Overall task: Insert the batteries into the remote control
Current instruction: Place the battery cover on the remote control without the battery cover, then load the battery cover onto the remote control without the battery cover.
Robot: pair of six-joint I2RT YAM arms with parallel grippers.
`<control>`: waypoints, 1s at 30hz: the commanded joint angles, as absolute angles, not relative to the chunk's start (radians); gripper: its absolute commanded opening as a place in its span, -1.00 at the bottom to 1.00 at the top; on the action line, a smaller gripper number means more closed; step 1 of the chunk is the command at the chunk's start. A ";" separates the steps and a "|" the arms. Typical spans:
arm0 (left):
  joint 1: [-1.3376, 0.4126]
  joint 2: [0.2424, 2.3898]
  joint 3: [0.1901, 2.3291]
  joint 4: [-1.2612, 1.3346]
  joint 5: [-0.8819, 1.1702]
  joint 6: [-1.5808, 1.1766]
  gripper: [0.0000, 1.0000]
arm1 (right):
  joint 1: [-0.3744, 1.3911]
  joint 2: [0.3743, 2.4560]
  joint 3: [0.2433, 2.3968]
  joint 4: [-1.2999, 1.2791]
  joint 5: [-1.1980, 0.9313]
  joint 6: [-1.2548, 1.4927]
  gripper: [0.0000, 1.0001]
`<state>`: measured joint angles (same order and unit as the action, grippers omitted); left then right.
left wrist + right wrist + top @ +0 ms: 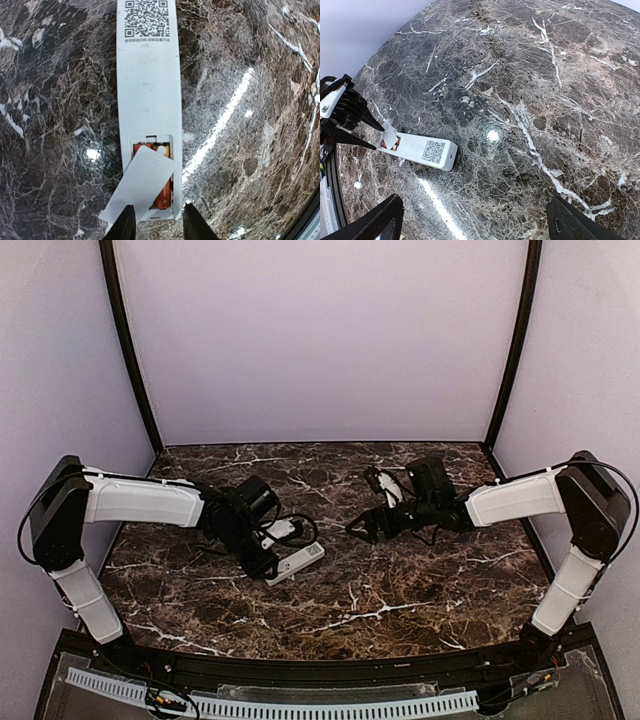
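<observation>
The white remote control [148, 90] lies face down on the marble, its QR label at the far end. Orange-red batteries [164, 192] sit in its open slot. A loose white cover [137, 185] lies crooked over them and hides most of them. My left gripper [159, 222] is open and straddles the slot end of the remote, its left finger over the cover's lower corner. From above, the remote [298, 562] lies just right of the left gripper [268, 566]. My right gripper [480, 225] hangs open and empty, well to the right of the remote [420, 149].
Dark marble table [400, 590] enclosed by pale walls with black corner posts. A black cable loops [300, 525] beside the left wrist. No other loose objects show.
</observation>
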<state>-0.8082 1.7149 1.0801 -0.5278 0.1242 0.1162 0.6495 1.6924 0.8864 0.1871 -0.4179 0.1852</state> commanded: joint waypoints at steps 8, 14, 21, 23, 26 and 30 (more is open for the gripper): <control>-0.807 1.614 1.109 -0.576 0.089 0.130 0.30 | 0.666 1.707 0.890 0.218 -0.442 0.184 0.97; -0.784 1.638 1.093 -0.551 0.103 0.168 0.80 | 0.668 1.703 0.886 0.217 -0.438 0.181 0.97; -0.782 1.693 1.102 -0.550 0.118 0.202 0.97 | 0.669 1.702 0.880 0.219 -0.434 0.182 0.97; -0.781 1.705 1.101 -0.542 0.119 0.205 0.96 | 0.668 1.702 0.879 0.219 -0.433 0.181 0.97; -0.782 1.726 1.105 -0.540 0.115 0.209 0.94 | 0.669 1.703 0.878 0.220 -0.433 0.182 0.97; -0.782 1.753 1.106 -0.533 0.107 0.209 0.93 | 0.669 1.702 0.874 0.224 -0.433 0.183 0.97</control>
<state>-0.7830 1.7332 1.0992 -0.5365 0.1104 0.1932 0.6594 1.6924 0.8860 0.1879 -0.4297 0.1852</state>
